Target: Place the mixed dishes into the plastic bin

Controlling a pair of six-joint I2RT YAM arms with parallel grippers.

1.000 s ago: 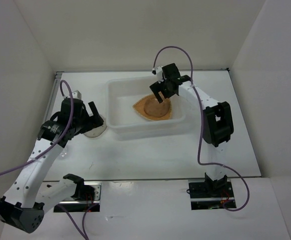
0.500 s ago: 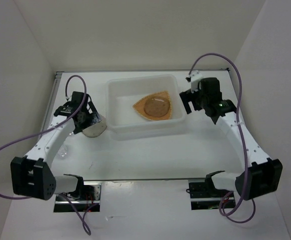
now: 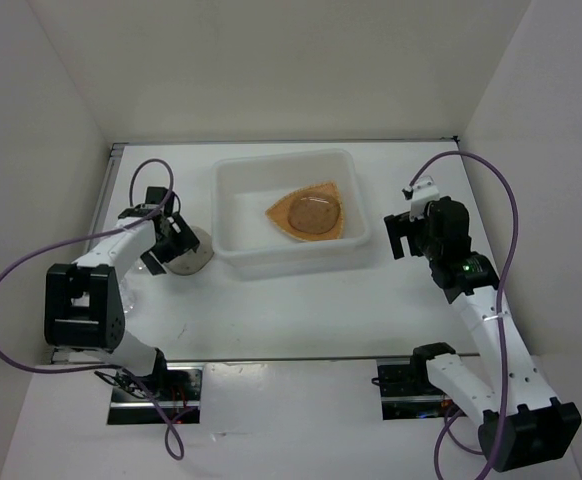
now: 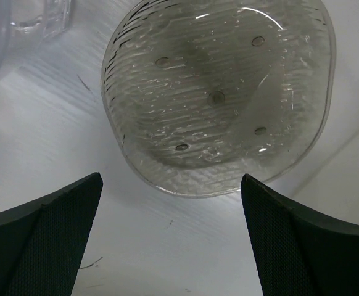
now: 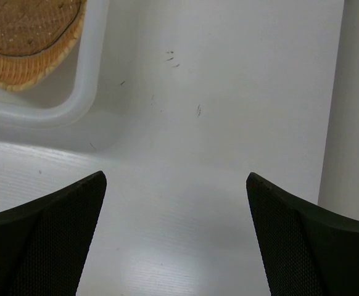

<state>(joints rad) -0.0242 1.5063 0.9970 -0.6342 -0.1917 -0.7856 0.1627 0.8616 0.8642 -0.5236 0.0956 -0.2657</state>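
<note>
The white plastic bin (image 3: 233,205) stands mid-table with the orange-tan ribbed plate (image 3: 311,215) inside; a darker round patch lies on its centre. A small translucent grey-brown plate (image 3: 193,260) lies on the table left of the bin and fills the left wrist view (image 4: 219,92). My left gripper (image 3: 174,238) is open and empty just short of this plate's near rim (image 4: 170,180). A clear cup (image 4: 41,15) stands beside the plate. My right gripper (image 3: 400,233) is open and empty over bare table right of the bin (image 5: 174,176); the bin's corner (image 5: 87,92) and the orange plate (image 5: 31,37) show at upper left.
White walls close in the table on the left, back and right; the right wall (image 5: 358,105) is close to my right gripper. Another faint clear cup (image 3: 126,298) sits near the left arm's elbow.
My right gripper has drawn back out of the bin, to the right and nearer, leaving the orange plate inside. My left arm has lowered its gripper to the small plate.
</note>
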